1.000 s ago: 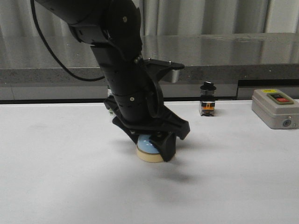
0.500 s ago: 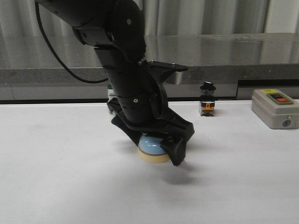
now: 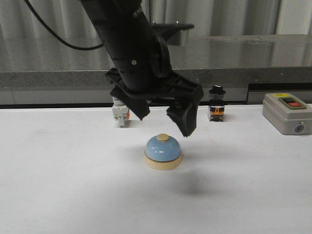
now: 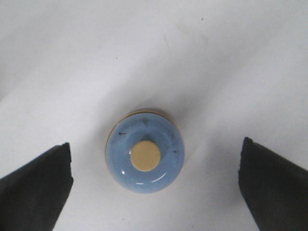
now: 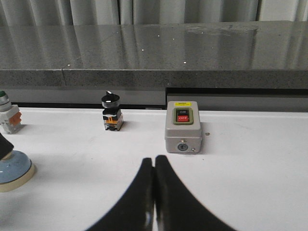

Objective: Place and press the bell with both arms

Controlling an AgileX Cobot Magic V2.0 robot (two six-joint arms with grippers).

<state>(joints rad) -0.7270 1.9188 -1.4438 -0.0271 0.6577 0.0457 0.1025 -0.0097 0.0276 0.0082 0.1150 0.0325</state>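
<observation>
The light-blue dome bell [image 3: 163,151] with a cream base and cream button stands upright on the white table. It also shows in the left wrist view [image 4: 145,158] and at the edge of the right wrist view [image 5: 13,167]. My left gripper [image 3: 163,119] hangs open directly above the bell, clear of it, with its fingers [image 4: 33,187] spread wide to either side. My right gripper [image 5: 154,163] is shut and empty, well above the table to the right of the bell, and is out of the front view.
A grey box with red and black buttons [image 3: 286,113] sits at the right back. A black-knob switch [image 3: 216,103] and a green-capped white switch [image 3: 120,113] stand along the table's back edge. A grey stone ledge [image 3: 234,53] runs behind.
My left gripper has let go of the bell, opened wide and risen above it. The bell stays on the table.
</observation>
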